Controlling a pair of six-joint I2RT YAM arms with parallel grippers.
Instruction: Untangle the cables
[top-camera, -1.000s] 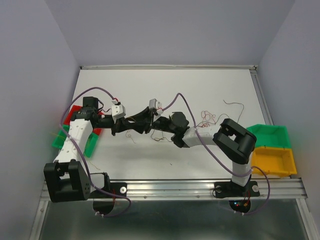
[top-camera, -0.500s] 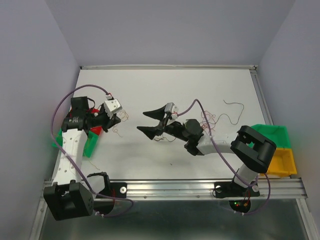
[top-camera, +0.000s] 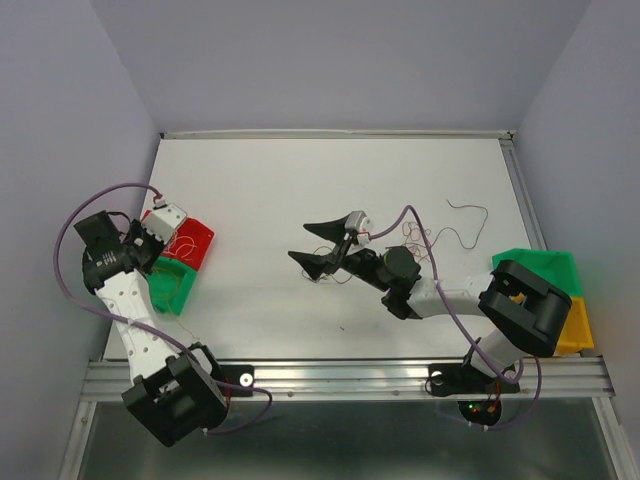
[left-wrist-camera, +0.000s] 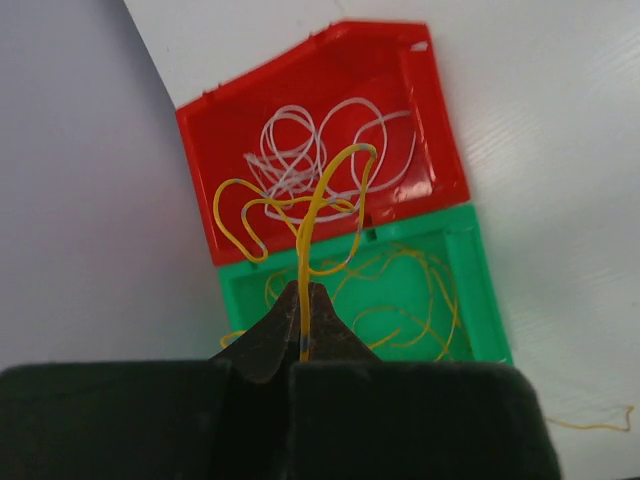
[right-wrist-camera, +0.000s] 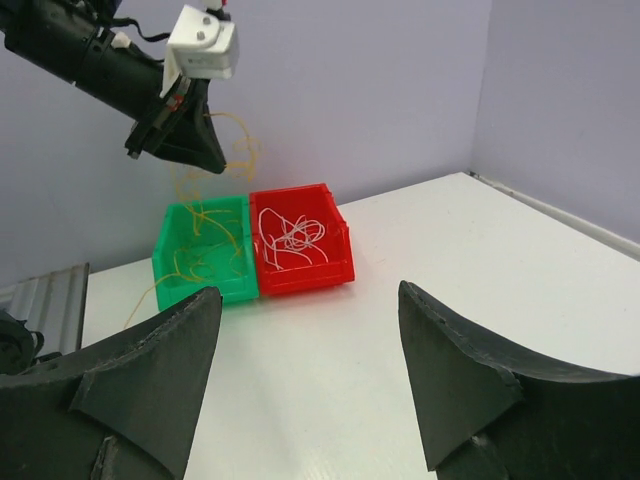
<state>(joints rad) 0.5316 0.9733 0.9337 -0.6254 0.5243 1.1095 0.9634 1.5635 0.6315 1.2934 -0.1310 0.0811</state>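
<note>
Left gripper (left-wrist-camera: 303, 305): jaws clamped on 1 yellow wire (left-wrist-camera: 318, 200). The wire dangles in loops, long axis roughly vertical, its lower end toward the green bin (left-wrist-camera: 470, 300) beneath. The red bin (left-wrist-camera: 445, 130), holding white wires (left-wrist-camera: 300, 150), abuts the green one on the far side. My read: the release goes straight down, into green.

Right gripper (top-camera: 304, 240): jaws wide apart, empty, mid-table. The remaining tangle (top-camera: 415, 236) lies behind its fingertips, beside its own forearm. The right arm is nearer.
</note>
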